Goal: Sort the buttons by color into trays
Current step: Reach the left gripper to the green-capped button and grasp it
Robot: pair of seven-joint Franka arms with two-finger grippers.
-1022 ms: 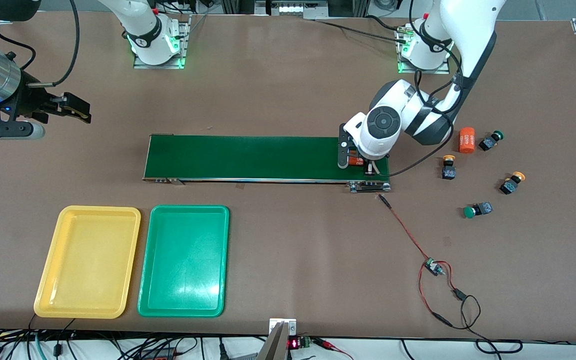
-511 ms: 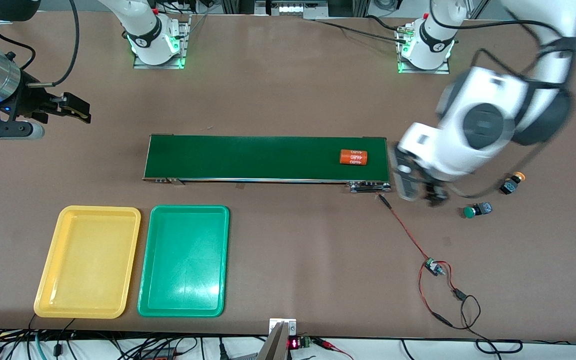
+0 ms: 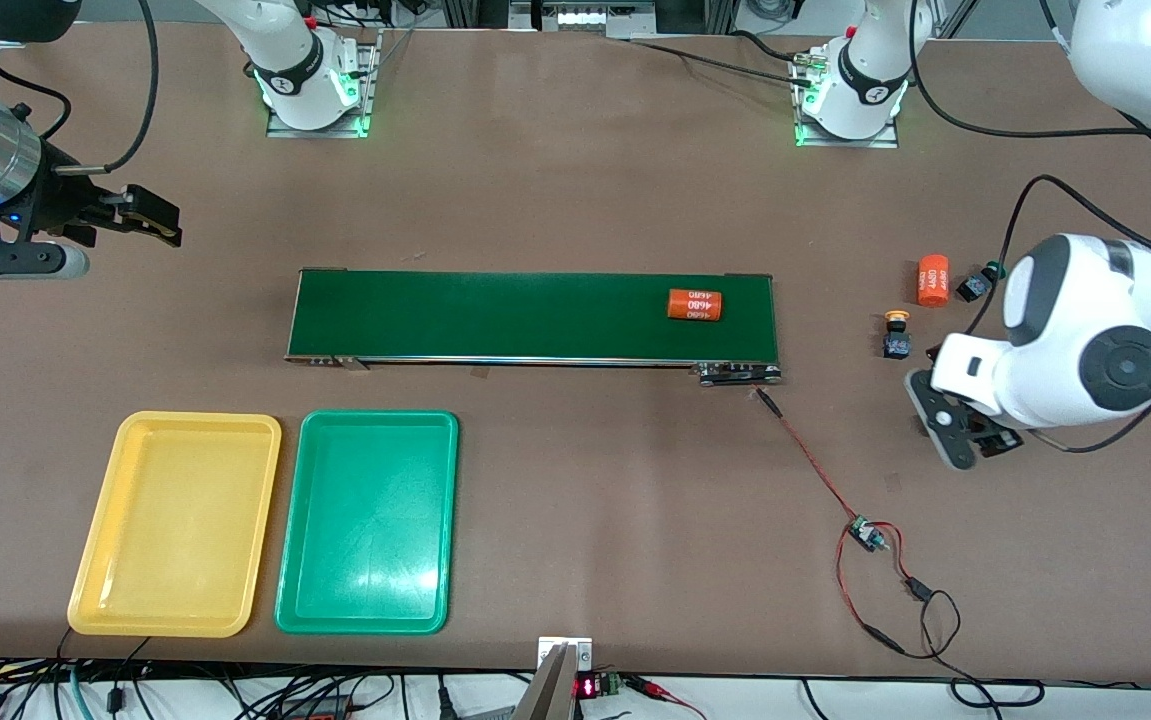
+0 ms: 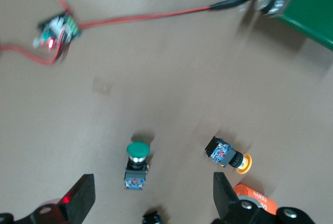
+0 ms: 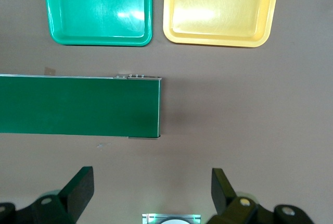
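Note:
Toward the left arm's end of the table, my left gripper (image 3: 970, 438) (image 4: 151, 203) hangs open over the loose buttons. In the left wrist view a green-capped button (image 4: 137, 164) lies on its side just ahead of the fingers. A yellow-capped button (image 4: 229, 155) (image 3: 897, 335) lies off to one side of it. Another green-capped button (image 3: 980, 283) peeks out beside the arm. The yellow tray (image 3: 175, 525) (image 5: 218, 8) and green tray (image 3: 367, 520) (image 5: 99, 8) lie side by side with nothing in them. My right gripper (image 3: 150, 215) (image 5: 151, 193) waits open, high at the right arm's end.
An orange cylinder (image 3: 695, 305) lies on the dark-green conveyor belt (image 3: 495, 315) (image 5: 78, 104). A second orange cylinder (image 3: 932, 280) (image 4: 255, 198) lies among the buttons. A red wire with a small circuit board (image 3: 867, 535) (image 4: 54, 28) runs from the belt's end toward the front camera.
My left gripper let go of the orange cylinder on the belt and swung off to above the buttons. The cylinder has slid a little along the belt. The right arm has not moved.

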